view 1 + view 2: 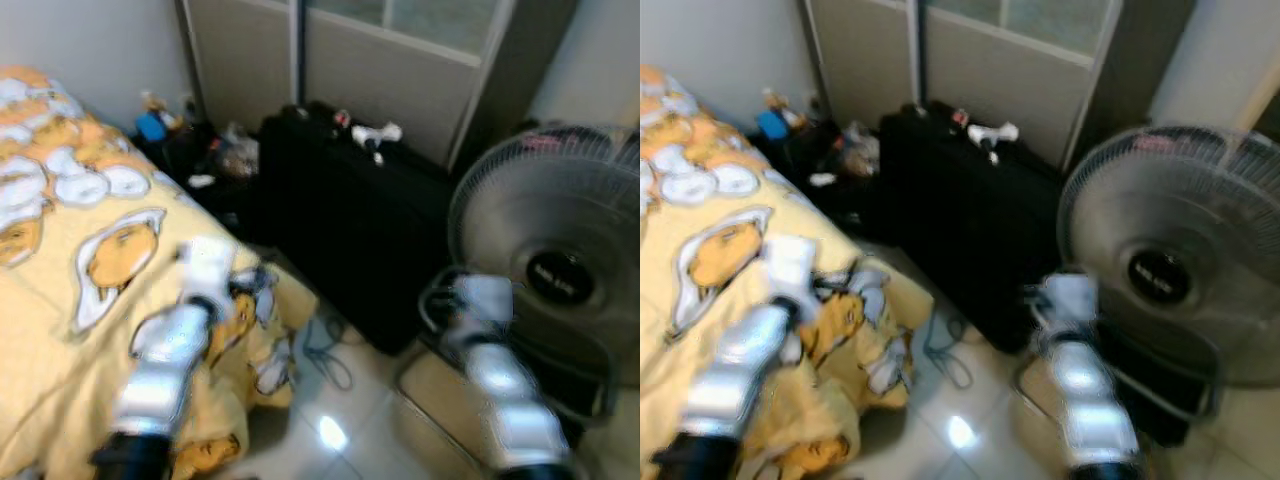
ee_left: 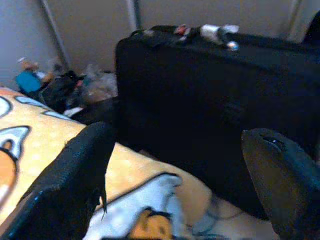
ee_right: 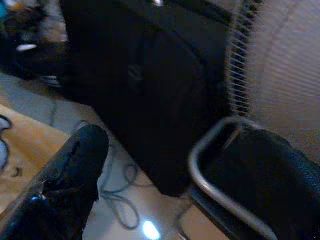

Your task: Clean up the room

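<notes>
On the left lies the bed (image 1: 60,300) under a yellow cartoon cover, and the left end effector (image 2: 175,175) hangs over its near right corner, fingers spread wide with nothing between them. At the far side by the wall sits a heap of clutter (image 1: 190,145): a blue thing, a bag, small bits too blurred to name. Right of that stands a black case (image 1: 340,240), its long axis running from far left to near right, with a small white object (image 1: 378,133) lying on top near the middle. A cable (image 1: 325,350) loops on the floor below it. The right end effector (image 3: 165,175), also wide open and empty, hangs near the base of the fan (image 1: 555,270). The likeliest things to tidy, the clutter and the white object, lie ahead and far of both arms; the left arm looks nearer the clutter.
</notes>
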Tool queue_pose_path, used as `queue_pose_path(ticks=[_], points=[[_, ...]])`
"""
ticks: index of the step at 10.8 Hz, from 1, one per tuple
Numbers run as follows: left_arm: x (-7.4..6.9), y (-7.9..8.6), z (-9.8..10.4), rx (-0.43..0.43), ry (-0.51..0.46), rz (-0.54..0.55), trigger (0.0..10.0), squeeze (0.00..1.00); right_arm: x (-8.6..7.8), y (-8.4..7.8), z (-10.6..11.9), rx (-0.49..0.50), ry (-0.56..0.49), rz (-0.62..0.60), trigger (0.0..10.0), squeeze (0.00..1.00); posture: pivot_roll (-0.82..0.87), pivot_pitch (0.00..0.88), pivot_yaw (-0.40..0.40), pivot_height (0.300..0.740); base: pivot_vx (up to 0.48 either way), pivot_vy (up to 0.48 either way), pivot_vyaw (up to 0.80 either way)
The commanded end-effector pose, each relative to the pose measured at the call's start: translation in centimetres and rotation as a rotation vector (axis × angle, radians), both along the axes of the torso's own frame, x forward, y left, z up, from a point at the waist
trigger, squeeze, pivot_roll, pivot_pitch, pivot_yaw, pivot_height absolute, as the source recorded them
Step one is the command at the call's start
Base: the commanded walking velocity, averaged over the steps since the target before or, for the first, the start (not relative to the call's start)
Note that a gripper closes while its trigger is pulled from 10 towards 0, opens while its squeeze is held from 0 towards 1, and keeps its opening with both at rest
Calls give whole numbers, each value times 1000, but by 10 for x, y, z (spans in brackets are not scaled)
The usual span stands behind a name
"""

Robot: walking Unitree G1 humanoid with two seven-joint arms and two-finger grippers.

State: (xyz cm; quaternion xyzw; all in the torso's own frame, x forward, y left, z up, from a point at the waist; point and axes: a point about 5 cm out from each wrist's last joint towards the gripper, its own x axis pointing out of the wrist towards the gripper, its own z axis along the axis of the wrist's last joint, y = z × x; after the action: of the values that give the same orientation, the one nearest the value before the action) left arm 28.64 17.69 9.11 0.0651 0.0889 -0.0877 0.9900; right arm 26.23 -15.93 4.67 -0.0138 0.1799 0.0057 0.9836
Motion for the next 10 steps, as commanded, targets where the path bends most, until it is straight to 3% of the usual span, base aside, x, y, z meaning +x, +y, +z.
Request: queue_pose_path(ticks=[1, 3, 8, 10], points=[[2, -10, 2, -4, -12, -30, 10000, 227, -2, -13, 0, -7, 5, -32, 10000, 0, -120, 0, -5, 740, 349, 0, 0], [2, -12, -3, 4, 5, -32, 10000, 212, -5, -9, -3, 33, 37, 24, 10000, 0, -122, 0, -3, 740, 169, 0, -400], [-1, -6, -12, 39, 16, 2, 10000, 212, -7, -15, -19, 45, 101, -41, 10000, 0, -115, 0, 1, 740, 0, 0, -800], [-4, -5, -28, 57, 77, -19, 10000, 212, -8, -14, -32, 37, 140, -50, 10000, 0, -111, 0, 4, 740, 0, 0, -800]])
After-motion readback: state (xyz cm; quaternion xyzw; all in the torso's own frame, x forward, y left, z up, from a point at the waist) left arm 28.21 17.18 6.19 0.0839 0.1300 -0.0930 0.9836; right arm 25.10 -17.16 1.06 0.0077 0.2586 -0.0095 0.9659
